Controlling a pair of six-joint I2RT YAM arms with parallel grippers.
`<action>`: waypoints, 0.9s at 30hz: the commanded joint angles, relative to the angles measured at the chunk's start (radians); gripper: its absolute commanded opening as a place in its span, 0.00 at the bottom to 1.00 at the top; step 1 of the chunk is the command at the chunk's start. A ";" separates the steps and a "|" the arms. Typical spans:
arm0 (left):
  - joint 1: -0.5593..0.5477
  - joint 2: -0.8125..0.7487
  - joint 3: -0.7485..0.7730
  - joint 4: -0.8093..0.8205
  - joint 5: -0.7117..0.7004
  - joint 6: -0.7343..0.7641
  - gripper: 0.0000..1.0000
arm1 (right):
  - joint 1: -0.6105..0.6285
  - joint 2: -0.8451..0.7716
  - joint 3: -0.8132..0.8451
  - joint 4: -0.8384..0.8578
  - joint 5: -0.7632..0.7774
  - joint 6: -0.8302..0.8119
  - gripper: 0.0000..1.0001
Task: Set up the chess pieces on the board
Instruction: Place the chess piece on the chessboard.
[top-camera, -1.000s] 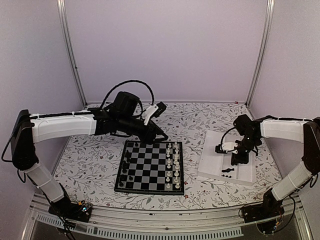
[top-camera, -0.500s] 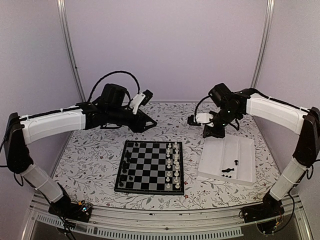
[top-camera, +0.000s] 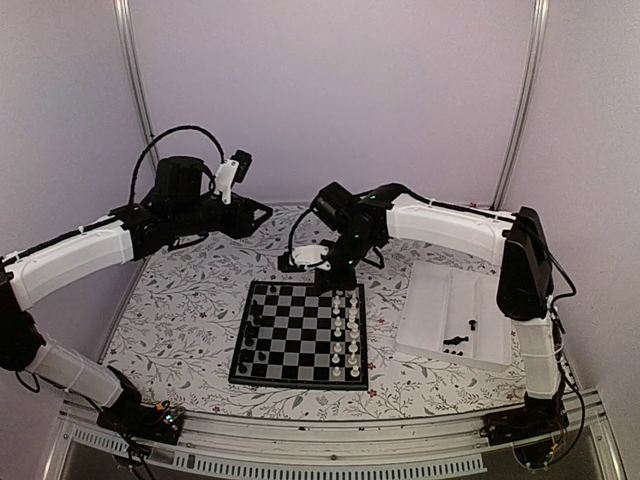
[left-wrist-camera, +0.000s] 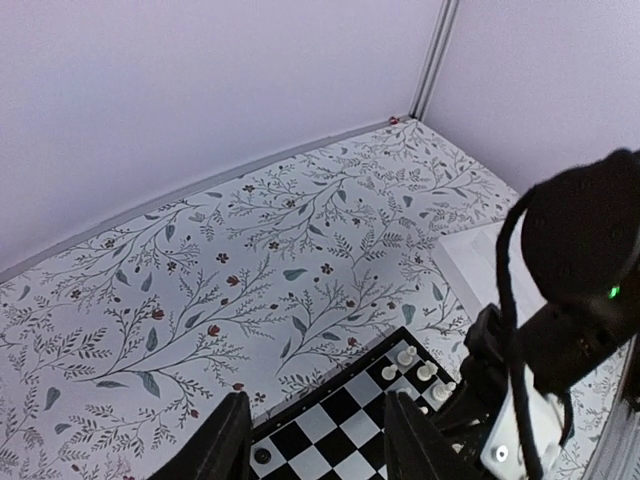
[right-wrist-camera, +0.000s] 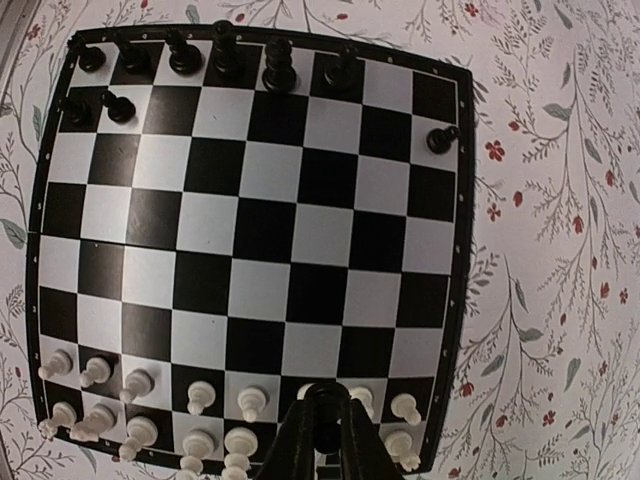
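Note:
The board (top-camera: 297, 383) lies in the middle of the table, also in the right wrist view (right-wrist-camera: 300, 230) and the left wrist view (left-wrist-camera: 330, 430). Several black chess pieces (top-camera: 250, 330) stand along its left side (right-wrist-camera: 220, 55). A few more black pieces (top-camera: 458, 340) lie in the white tray. My right gripper (top-camera: 328, 274) hangs over the board's far edge, above the white pieces, shut on a black chess piece (right-wrist-camera: 322, 425). My left gripper (top-camera: 264, 212) is raised behind the board's far left, open and empty (left-wrist-camera: 320, 440).
White pieces (top-camera: 345, 330) fill the board's right two columns (right-wrist-camera: 200, 400). The white tray (top-camera: 430, 310) sits right of the board. The floral tablecloth (top-camera: 180, 320) surrounds both. The right arm (left-wrist-camera: 570, 300) shows in the left wrist view.
My right arm has swung from the tray leftward to above the board's far edge, carrying a black piece. My left arm has drawn back to the left and upward.

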 joint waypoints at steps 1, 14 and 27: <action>0.043 -0.042 -0.022 0.066 -0.028 -0.042 0.48 | 0.075 0.122 0.107 -0.069 -0.008 0.025 0.10; 0.087 -0.046 -0.036 0.085 0.006 -0.072 0.48 | 0.148 0.278 0.200 -0.069 -0.006 0.051 0.28; 0.027 0.098 0.101 -0.171 -0.006 0.036 0.48 | 0.032 -0.037 -0.047 -0.065 -0.078 0.066 0.45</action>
